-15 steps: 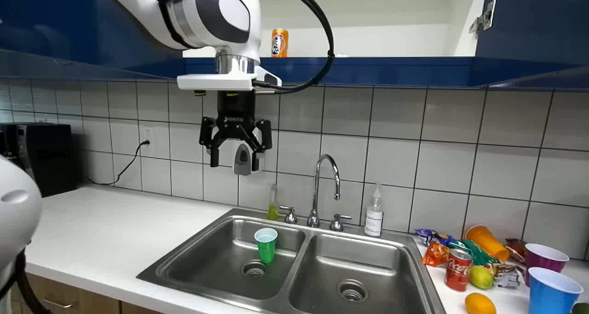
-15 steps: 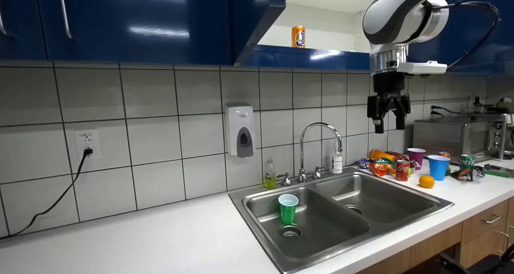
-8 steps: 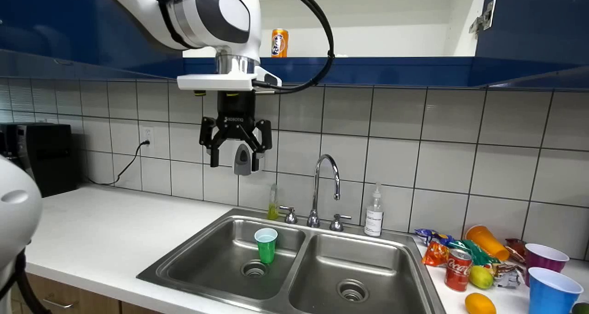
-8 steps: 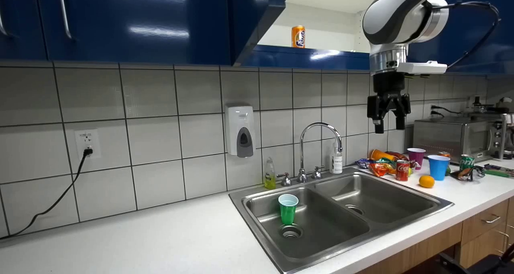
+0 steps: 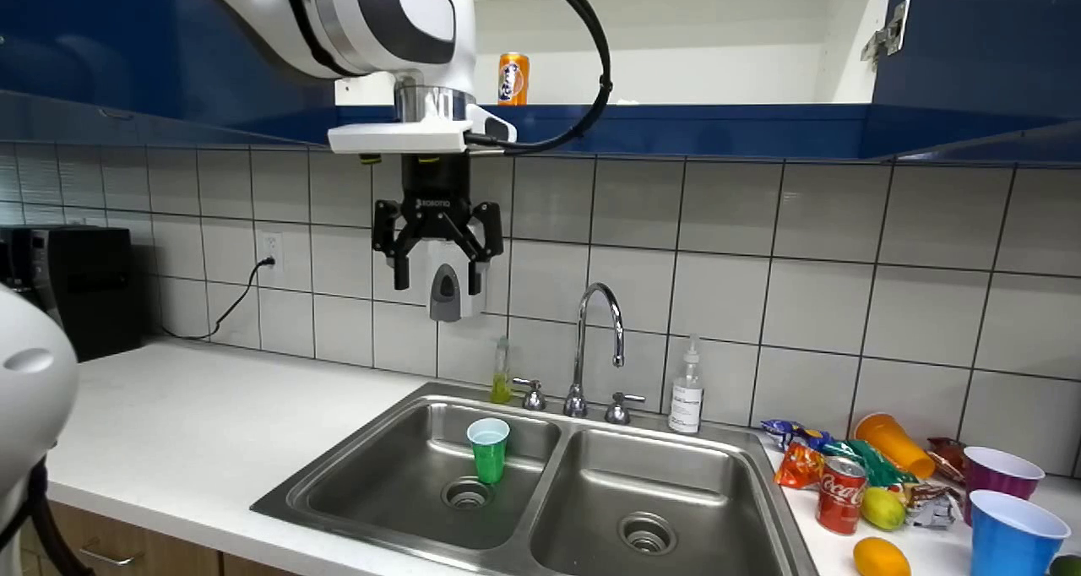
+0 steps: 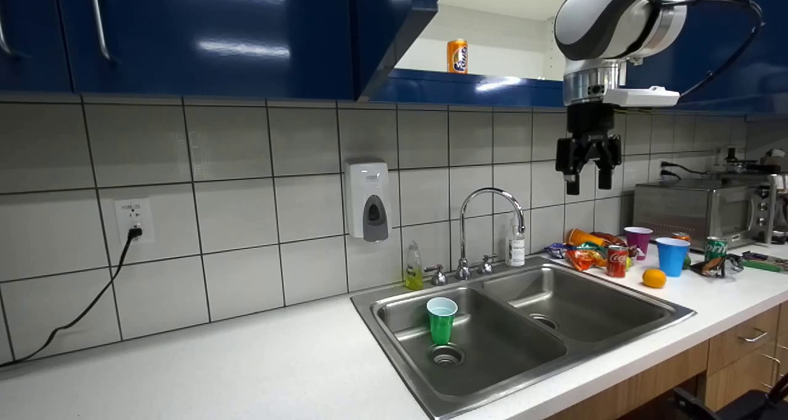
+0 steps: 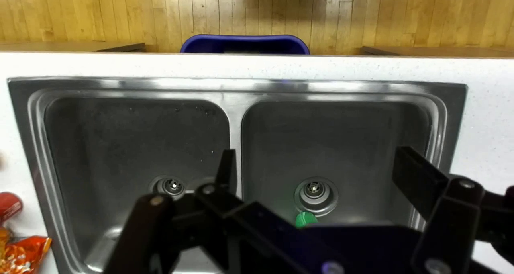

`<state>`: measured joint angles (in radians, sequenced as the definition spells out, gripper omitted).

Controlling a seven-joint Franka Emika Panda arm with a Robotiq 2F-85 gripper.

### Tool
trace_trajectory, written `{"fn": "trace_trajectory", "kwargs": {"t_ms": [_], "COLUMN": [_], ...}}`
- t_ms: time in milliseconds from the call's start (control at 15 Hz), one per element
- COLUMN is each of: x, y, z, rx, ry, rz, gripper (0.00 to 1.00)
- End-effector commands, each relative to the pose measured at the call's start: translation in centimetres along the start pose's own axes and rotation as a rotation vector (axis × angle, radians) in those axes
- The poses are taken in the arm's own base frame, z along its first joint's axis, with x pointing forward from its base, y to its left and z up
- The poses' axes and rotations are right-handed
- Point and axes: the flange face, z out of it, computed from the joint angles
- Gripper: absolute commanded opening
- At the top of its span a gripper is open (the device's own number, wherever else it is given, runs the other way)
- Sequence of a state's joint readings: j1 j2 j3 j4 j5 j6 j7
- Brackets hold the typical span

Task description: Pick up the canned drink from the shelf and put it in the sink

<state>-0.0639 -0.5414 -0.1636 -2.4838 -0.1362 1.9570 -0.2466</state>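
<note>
The canned drink, a small orange can, stands upright in the open cabinet in both exterior views (image 5: 513, 79) (image 6: 457, 56). The shelf board under it is hidden behind the cabinet's dark-blue front rail (image 5: 709, 128). My gripper (image 5: 438, 282) points straight down, open and empty, below the level of the can and apart from it. In an exterior view the gripper (image 6: 589, 183) is to the right of the can. In the wrist view the gripper's fingers (image 7: 315, 165) are wide apart above the steel double sink (image 7: 236, 137). The sink (image 6: 492, 352) is below the cabinet. The can is out of the wrist view.
A green cup (image 5: 489, 451) stands in one basin by the drain. A curved faucet (image 5: 583, 348) and soap bottles (image 5: 687, 394) stand behind the sink. A soap dispenser (image 6: 367, 201) is on the wall. Cups, a red can (image 5: 841, 496), fruit and wrappers lie beside the sink.
My gripper has risen a little in both exterior views, with a slight sideways shift, in the last half second. Before that it stayed still. The can has not moved.
</note>
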Motion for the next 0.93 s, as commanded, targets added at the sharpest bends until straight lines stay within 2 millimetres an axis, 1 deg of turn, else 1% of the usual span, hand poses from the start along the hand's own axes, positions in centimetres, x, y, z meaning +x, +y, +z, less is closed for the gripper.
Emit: {"fn": "trace_trajectory", "kwargs": {"t_ms": [0, 333, 867], "x": [0.3, 0.2, -0.4], "y": [-0.7, -1.4, -1.3], "z": [-2.9, -6.2, -11.7], "rx": [-0.016, -0.028, -0.054], "ry": [0.074, 0.153, 0.277], "rz": [0.007, 0.005, 0.019], "gripper": [1.00, 1.00, 1.00]}}
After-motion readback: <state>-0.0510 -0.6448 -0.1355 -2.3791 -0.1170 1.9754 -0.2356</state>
